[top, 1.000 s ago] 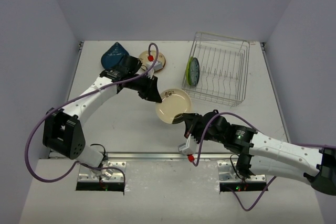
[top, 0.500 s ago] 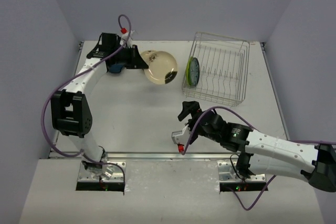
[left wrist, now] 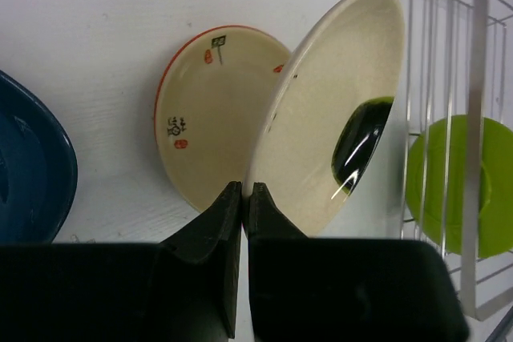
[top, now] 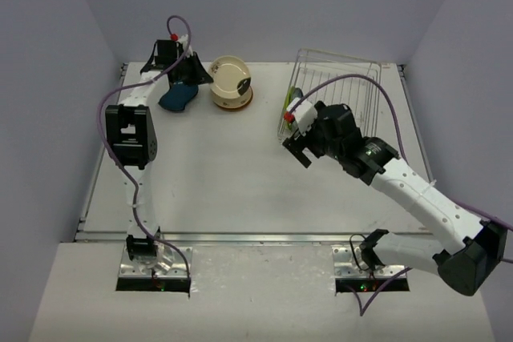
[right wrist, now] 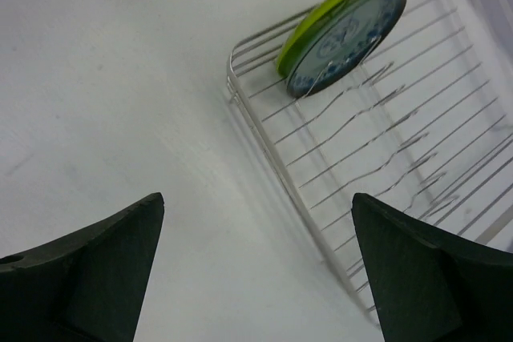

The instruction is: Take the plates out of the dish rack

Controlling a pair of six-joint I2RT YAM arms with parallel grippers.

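1. Left gripper (left wrist: 244, 190): jaws pressed together, the rim of a cream round plate between them. It sits at the far left of the white table (top: 224, 166), just beside the dark blue teardrop-shaped plate (top: 178, 98).
2. Next right: a flat cream round plate with a red-orange rim (left wrist: 204, 110), out on the table, and a cream round plate (left wrist: 321, 118) held tilted over it by my left gripper.
3. Silver wire dish rack (top: 345, 78), far right, holds one lime green round plate (right wrist: 345, 34), upright at its left end. I see one other plate in it, patterned, against the green one.
4. Right gripper (right wrist: 256, 206): jaws spread wide and empty, near the rack and facing the green plate.
5. My read: last pick is in hand. The next move calls for straddling the green rim, closing, then lifting clear of the dividers.
6. Unclear:
   - The dark patch in the tilted cream plate could be a black dish or a reflection.
   - From above, my right arm covers the rack's near corner.
   - How the green plate seats between the wires is hard to make out.
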